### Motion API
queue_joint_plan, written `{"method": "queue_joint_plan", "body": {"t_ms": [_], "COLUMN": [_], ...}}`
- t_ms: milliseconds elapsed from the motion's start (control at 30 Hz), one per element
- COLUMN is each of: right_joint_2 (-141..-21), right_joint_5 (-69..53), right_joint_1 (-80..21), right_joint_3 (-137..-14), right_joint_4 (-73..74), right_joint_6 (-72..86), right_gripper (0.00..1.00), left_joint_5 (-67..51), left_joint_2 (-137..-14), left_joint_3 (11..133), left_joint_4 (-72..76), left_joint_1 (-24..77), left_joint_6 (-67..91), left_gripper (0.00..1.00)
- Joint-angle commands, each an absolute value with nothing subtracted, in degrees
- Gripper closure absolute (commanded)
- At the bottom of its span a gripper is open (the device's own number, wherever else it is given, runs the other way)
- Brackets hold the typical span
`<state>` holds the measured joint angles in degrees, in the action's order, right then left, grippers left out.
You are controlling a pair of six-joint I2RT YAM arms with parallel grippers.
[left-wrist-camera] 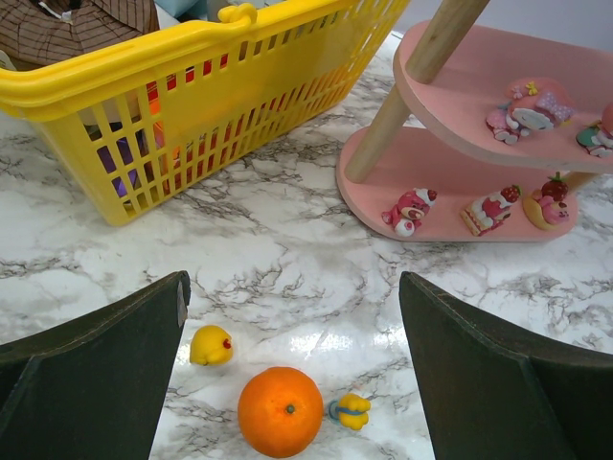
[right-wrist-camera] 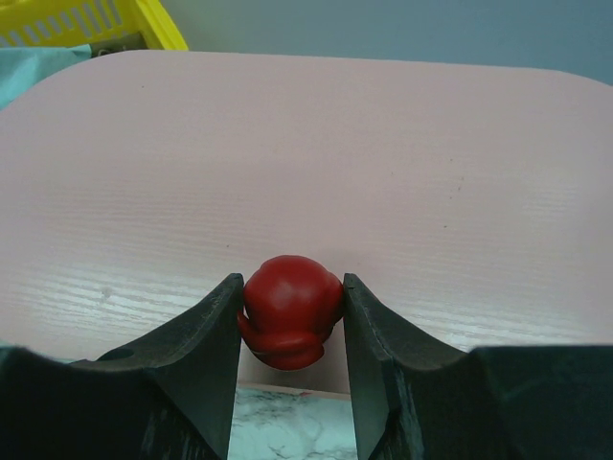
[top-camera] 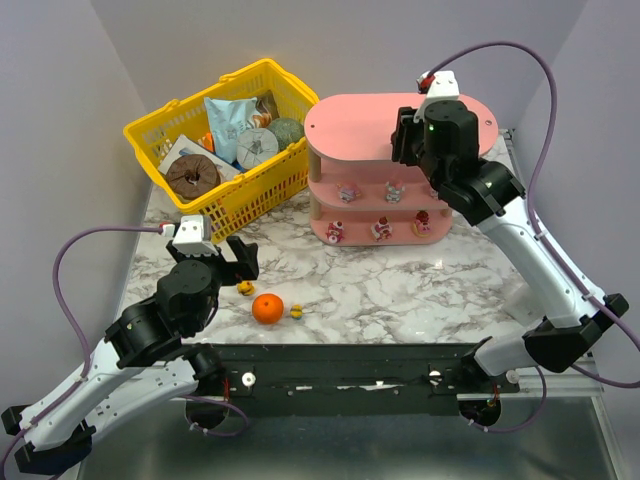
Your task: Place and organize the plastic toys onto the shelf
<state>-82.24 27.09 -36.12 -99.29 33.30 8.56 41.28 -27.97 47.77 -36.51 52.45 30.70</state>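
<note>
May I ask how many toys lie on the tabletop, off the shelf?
2: one yellow toy left of the orange ball, a second yellow toy right of it; more may be hidden.

From above we cannot see the red toy (right-wrist-camera: 289, 309), since the right arm (top-camera: 470, 185) covers the shelf (top-camera: 360, 125) at 3 o'clock; its figurines (top-camera: 349, 190) look too small to tell apart

Right gripper (right-wrist-camera: 292, 287): both dark fingers (right-wrist-camera: 206, 355) press against the sides of a small, rounded, glossy red toy (right-wrist-camera: 290, 311), one on each side. The toy sits at the near edge of the shelf's (right-wrist-camera: 316, 153) pink top board; whether it touches the board cannot be judged. Below that edge, marble counter (right-wrist-camera: 287, 422) shows. A yellow basket (right-wrist-camera: 86, 24) corner and a teal packet (right-wrist-camera: 29, 67) lie beyond the board's far left corner.
</note>
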Motion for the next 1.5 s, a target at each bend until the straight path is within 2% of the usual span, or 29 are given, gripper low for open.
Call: {"method": "queue_joint_plan", "body": {"t_ms": [0, 533, 900, 1467], "right_joint_2": [-83.3, -83.4, -83.8, -82.4], "right_joint_5": [23.9, 23.6, 24.3, 25.3], "right_joint_1": [-34.7, -34.2, -34.1, -34.1], "right_joint_3": [-99.5, -98.4, -98.9, -98.9], "right_joint_4": [33.9, 32.2, 32.0, 31.1], "right_joint_6": [10.0, 11.1, 11.4, 11.9], "right_gripper": [0.65, 0.53, 0.41, 0.31], "left_joint_5": [41.4, 41.6, 41.5, 41.7], "left_joint_2": [-27.9, -27.9, -28.1, -27.8], "left_joint_3": [47.5, 47.5, 47.7, 47.6], "left_joint_4": [-36.7, -36.8, -36.8, -36.8], "left_joint_1": [52.0, 52.0, 52.0, 52.1], "left_joint_6": [30.8, 30.8, 30.9, 30.9], "left_gripper": [0.01, 0.01, 0.01, 0.01]}}
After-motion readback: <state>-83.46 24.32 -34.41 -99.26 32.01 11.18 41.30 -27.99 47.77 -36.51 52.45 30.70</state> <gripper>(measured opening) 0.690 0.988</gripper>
